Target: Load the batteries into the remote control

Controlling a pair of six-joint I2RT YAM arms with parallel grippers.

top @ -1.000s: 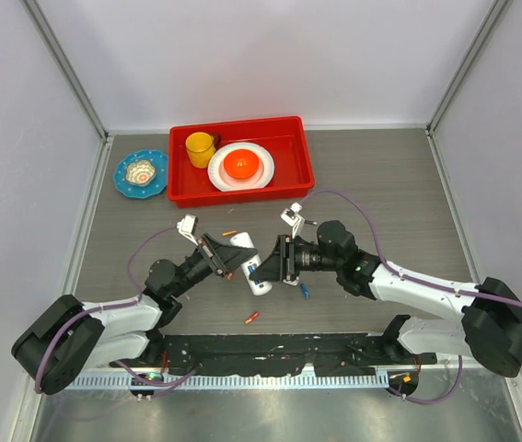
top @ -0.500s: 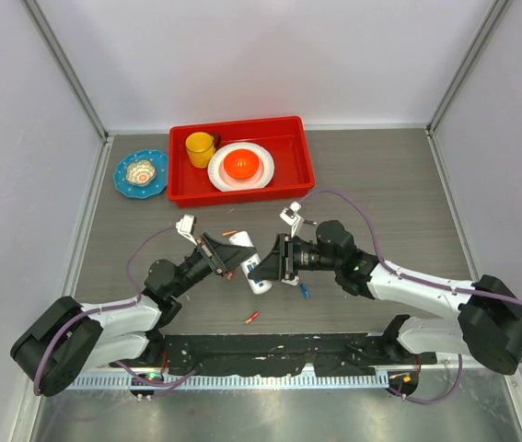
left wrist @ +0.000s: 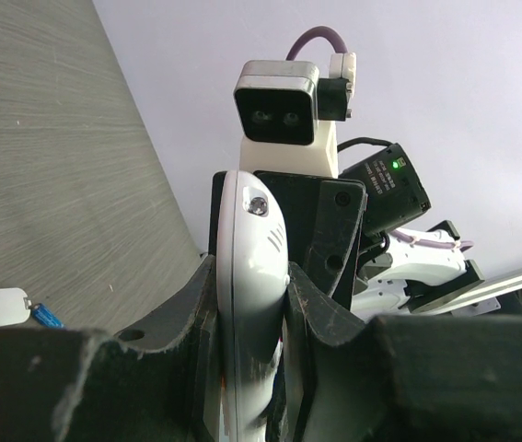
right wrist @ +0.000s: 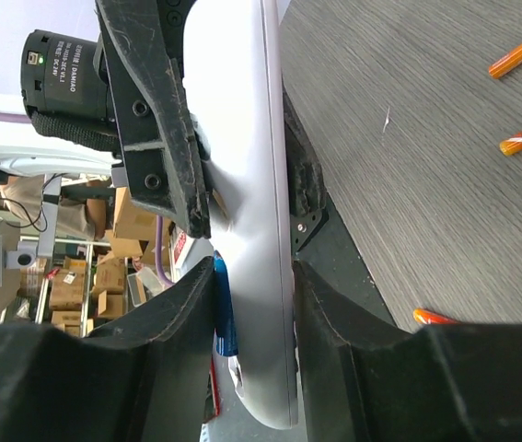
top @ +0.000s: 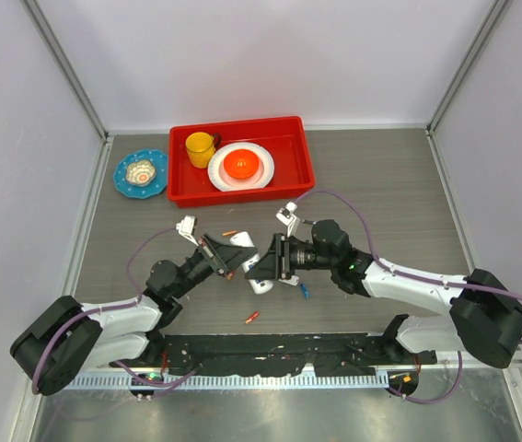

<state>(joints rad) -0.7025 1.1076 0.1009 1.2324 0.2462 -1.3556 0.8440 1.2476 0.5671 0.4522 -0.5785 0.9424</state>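
We are in the middle of seating a cell, as we read it. The left pincer (left wrist: 249,281) is clamped hard on the remote control (right wrist: 251,184), holding it edge-up off the surface (top: 380,184), with the handset's rounded end poking out past the fingertips.

The right pincer (right wrist: 253,287) meets it head-on from the opposite side. Its jaws are narrowed around the same handset. A blue battery (right wrist: 222,318) is trapped between one of its fingers and the remote's side, and the other finger bears on the far face. We cannot tell from these views whether the battery already sits in its bay or only lies against the casing; the compartment is hidden.

Other batteries lie loose on the surface:
- A second blue battery (top: 304,291) is just beneath the right pincer's wrist.
- An orange battery (top: 230,232) lies just beyond the left pincer.
- A red battery (top: 251,318) lies on the near side of both pincers, apart from them.

Next, in our judgement, the right pincer needs a gentle, square squeeze to press the blue cell home along its length. The left pincer must stay rigid meanwhile so the handset does not twist. If the cell is skewed it could pop out sideways. The right pincer should release only once the cell is flush. It would then be free to fetch one of the loose batteries, the nearest being the blue one by its wrist.
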